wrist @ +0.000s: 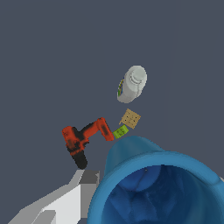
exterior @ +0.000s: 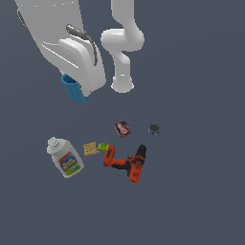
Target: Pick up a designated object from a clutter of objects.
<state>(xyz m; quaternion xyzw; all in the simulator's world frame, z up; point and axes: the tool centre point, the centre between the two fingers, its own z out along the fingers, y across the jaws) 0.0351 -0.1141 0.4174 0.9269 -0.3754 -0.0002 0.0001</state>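
Observation:
The blue cup [exterior: 74, 91] hangs well above the floor at the exterior view's upper left, held under the white hand. My gripper [exterior: 78, 89] is shut on it, with most of the fingers hidden behind the hand. In the wrist view the blue cup [wrist: 153, 183] fills the lower corner, its hollow open toward the camera, and one grey finger [wrist: 83, 180] presses against its outer wall. The rest of the clutter lies on the floor, apart from the cup.
On the floor are a white bottle [exterior: 65, 157] [wrist: 132, 84], a tan square [exterior: 90, 149] [wrist: 130, 118], a green block [exterior: 103, 147] [wrist: 120, 131], an orange-black drill [exterior: 125, 162] [wrist: 85, 138], a dark red box [exterior: 123, 128] and a dark round can [exterior: 153, 128]. The arm's base [exterior: 122, 83] stands behind them.

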